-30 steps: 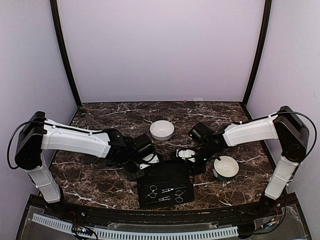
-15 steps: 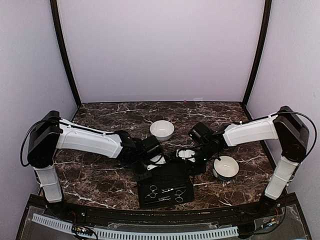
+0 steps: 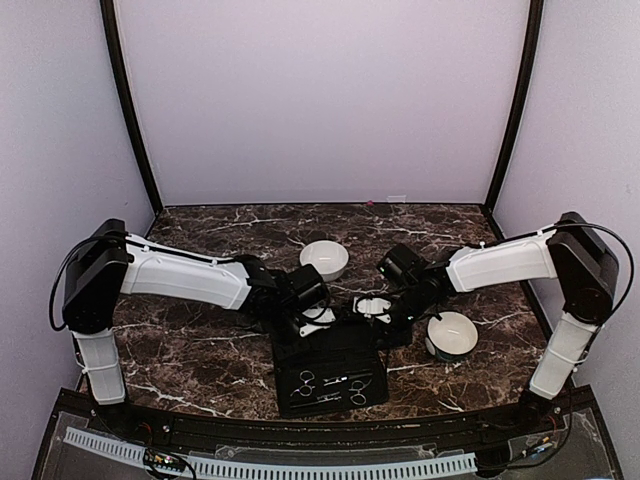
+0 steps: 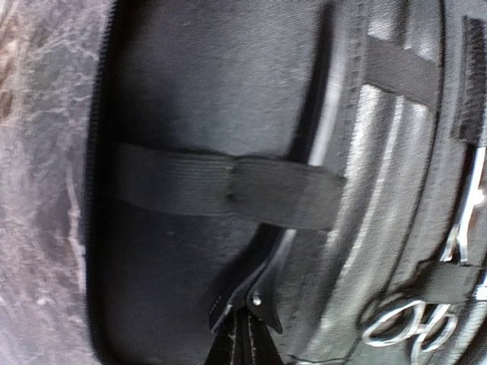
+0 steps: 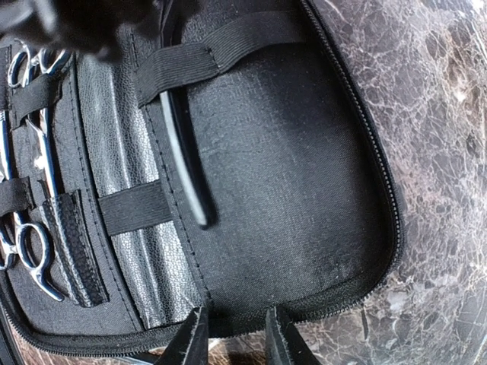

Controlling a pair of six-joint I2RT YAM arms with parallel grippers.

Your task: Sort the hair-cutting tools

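Note:
A flat black case (image 3: 330, 352) lies open near the table's front. Silver scissors (image 3: 306, 383) are strapped into its near half and show in both wrist views (image 4: 407, 327) (image 5: 30, 160). A slim black stick (image 5: 185, 156) lies in the far half, tucked under an elastic strap (image 4: 228, 190). My left gripper (image 4: 245, 325) is shut, with its tips right at the riveted end of the stick (image 4: 262, 293); whether it pinches the stick I cannot tell. My right gripper (image 5: 234, 323) hovers open over the case's zipper rim (image 5: 335, 293) with nothing between its fingers.
One white bowl (image 3: 324, 259) stands behind the case and another (image 3: 451, 333) to its right, close to the right arm. Both grippers (image 3: 312, 322) (image 3: 386, 326) crowd the case's far edge. Dark marble table (image 3: 180, 350) lies on both sides.
The left arm has swung right, bringing its shut gripper onto the case's far half. The right arm has stayed where it was.

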